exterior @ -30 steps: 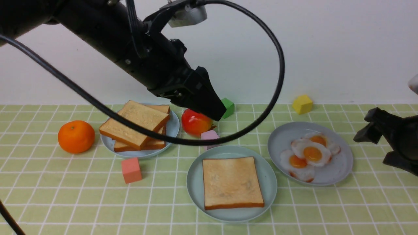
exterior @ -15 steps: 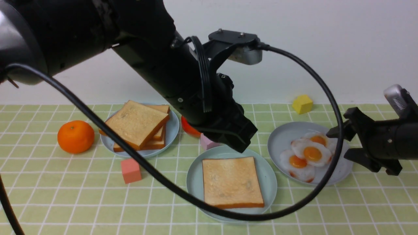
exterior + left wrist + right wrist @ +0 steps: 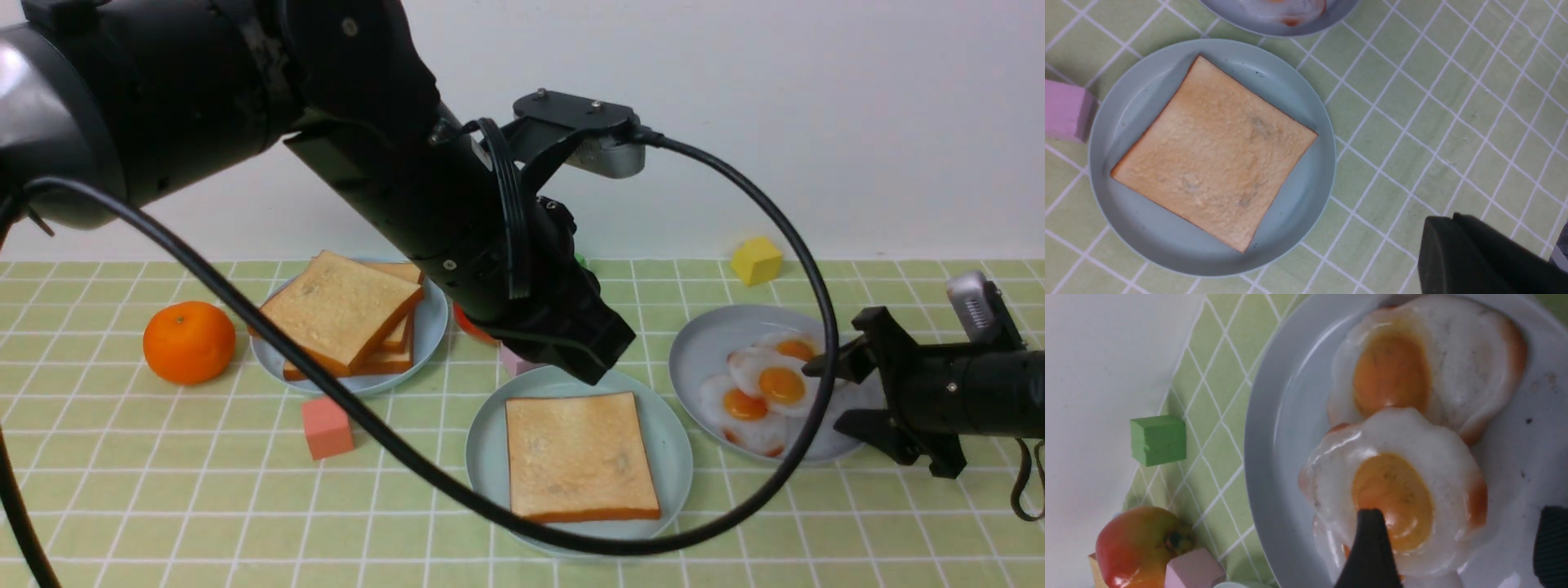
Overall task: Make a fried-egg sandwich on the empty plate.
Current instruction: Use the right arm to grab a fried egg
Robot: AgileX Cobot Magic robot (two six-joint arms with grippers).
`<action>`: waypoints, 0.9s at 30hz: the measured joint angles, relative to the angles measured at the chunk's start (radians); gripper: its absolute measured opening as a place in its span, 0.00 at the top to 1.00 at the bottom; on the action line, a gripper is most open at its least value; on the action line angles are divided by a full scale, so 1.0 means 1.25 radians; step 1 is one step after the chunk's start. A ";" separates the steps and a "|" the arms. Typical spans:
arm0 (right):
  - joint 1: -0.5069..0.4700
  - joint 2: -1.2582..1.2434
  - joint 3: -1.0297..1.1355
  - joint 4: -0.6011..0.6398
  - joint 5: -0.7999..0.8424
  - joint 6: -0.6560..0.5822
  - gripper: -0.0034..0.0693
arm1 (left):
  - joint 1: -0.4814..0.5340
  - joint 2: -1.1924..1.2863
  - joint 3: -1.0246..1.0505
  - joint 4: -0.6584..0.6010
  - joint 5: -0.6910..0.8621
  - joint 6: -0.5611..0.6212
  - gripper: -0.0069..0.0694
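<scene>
The pale mint plate (image 3: pixel 488 457) at front centre carries one toast slice (image 3: pixel 580 457), also seen as plate (image 3: pixel 1306 122) and toast (image 3: pixel 1216 151) in the left wrist view. No fried-egg sandwich is in view. My left gripper (image 3: pixel 600 371) hangs shut and empty high above the table; its fingertips (image 3: pixel 1439 228) touch nothing. To the right, a grey-blue plate (image 3: pixel 706 343) holds overlapping fried eggs (image 3: pixel 780 384). My right gripper (image 3: pixel 833 396) stands open over that plate's right side, one finger (image 3: pixel 1370 531) above the top egg (image 3: pixel 1404 428).
A second grey-blue plate (image 3: pixel 433 322) at back left holds stacked toast (image 3: pixel 343 306). Around it lie an orange (image 3: pixel 189 341), a salmon cube (image 3: pixel 328 426), a pink cube (image 3: pixel 514 361), an apple (image 3: pixel 1137 543), a green cube (image 3: pixel 1158 440) and a yellow cube (image 3: pixel 756 260). The left arm's cable (image 3: pixel 804 269) loops across both front plates.
The left arm swung right and down, and its gripper shut. The right gripper came in from the right edge over the egg plate, staying open.
</scene>
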 joint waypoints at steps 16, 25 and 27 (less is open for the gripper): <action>0.000 0.048 -0.010 0.017 0.011 -0.003 0.73 | 0.000 0.000 0.001 0.009 0.031 -0.001 0.86; 0.000 0.049 -0.010 0.017 0.014 -0.014 0.84 | 0.000 0.000 0.001 0.077 0.061 -0.078 0.86; 0.000 0.049 -0.010 0.017 0.015 -0.020 0.84 | 0.000 -0.001 0.001 0.106 0.072 -0.109 0.86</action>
